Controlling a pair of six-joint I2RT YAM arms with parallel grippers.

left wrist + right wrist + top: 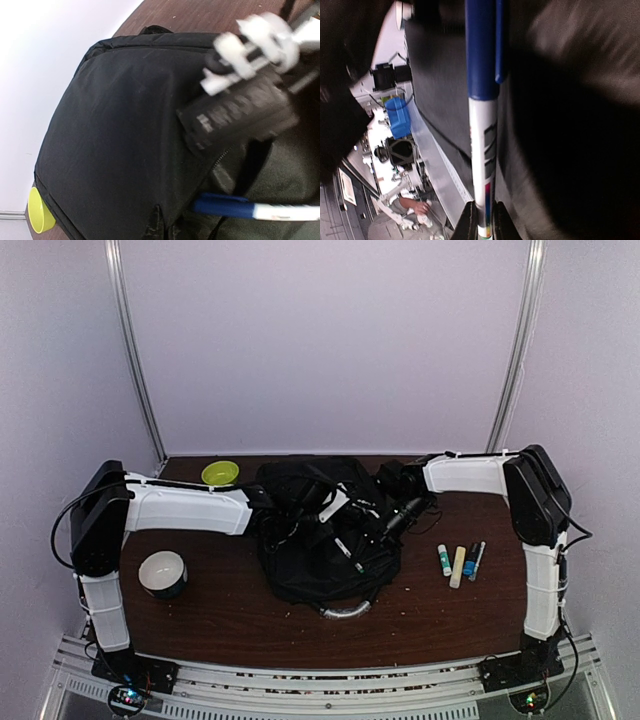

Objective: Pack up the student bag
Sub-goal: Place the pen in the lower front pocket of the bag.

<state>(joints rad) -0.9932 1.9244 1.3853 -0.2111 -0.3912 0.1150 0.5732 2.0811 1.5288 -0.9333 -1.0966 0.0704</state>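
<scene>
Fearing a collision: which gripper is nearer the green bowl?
Left. The left gripper is over the student bag's middle, nearer the green bowl; the right gripper holds a marker across the bag.

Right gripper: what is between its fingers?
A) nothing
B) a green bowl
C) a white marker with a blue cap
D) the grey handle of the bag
C: in the right wrist view the marker runs straight up from the right gripper, whose two fingers are closed on its white end.
</scene>
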